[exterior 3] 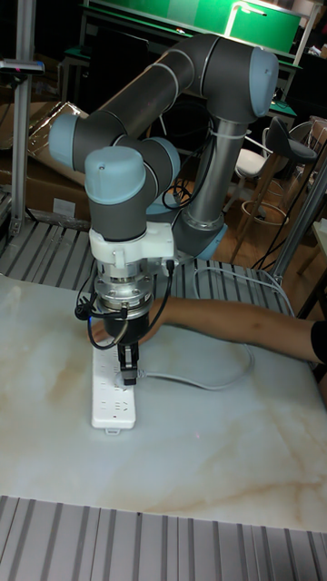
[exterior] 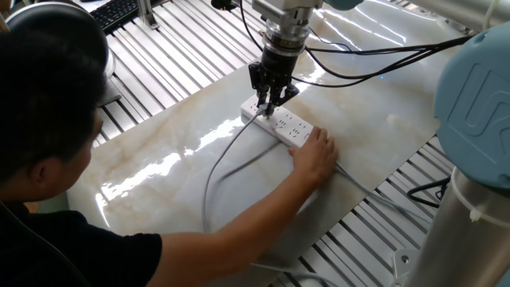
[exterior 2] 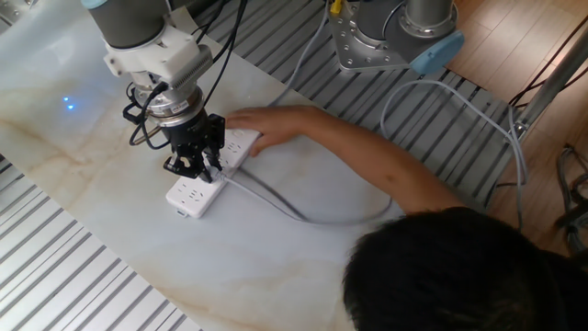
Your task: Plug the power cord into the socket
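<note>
1. My black two-finger gripper (exterior: pixel 268 101) pinches the small grey plug of the thin light-grey power cord (exterior: pixel 217 163).
2. Plug directly over the white rectangular plastic power strip (exterior 2: pixel 195 194), at its outlets.
3. A person's hand (exterior: pixel 315 156) rests on the strip's other end.

2 overhead cams, 1 low frontal

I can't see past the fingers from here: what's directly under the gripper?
Under the gripper lies the white socket strip, with the power cord trailing away from the fingertips. The plug is partly hidden by the fingers, its prongs out of sight. A person's hand rests on the strip's other end.
</note>
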Motion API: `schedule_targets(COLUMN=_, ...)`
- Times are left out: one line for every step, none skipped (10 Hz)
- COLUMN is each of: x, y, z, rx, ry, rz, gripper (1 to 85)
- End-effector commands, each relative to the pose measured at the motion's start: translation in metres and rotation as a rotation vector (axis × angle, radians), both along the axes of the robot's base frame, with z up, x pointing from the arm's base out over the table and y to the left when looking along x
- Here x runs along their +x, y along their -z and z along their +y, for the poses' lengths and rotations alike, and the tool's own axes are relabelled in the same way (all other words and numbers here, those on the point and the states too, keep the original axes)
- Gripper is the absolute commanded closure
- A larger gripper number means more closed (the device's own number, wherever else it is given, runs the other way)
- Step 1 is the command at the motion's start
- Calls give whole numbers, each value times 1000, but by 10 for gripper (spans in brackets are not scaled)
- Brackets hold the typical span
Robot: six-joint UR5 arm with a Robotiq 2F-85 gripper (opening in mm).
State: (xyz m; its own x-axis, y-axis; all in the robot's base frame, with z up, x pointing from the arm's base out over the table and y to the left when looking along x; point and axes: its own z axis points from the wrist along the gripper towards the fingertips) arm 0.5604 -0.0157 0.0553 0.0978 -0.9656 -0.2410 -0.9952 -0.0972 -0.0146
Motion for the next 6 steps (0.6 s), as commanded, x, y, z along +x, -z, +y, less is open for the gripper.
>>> schedule_targets(x=2, y=-1, z=1, rx=14, ry=3, rz=-8, gripper=847)
schedule_targets(x=2, y=0, z=0, rx=14, ry=-1, rz=-11, gripper=847)
schedule_targets(x=2, y=1, z=0, rx=17, ry=-3, rz=-11, gripper=847)
schedule_targets(x=2, y=1, z=-1, rx=17, ry=-7, rz=-12, gripper=847)
schedule_targets(x=3, y=1, z=-1, rx=14, ry=-11, rz=-15, gripper=847)
schedule_targets(x=4, y=2, z=-2, rx=10, ry=-16, rz=-17, gripper=847)
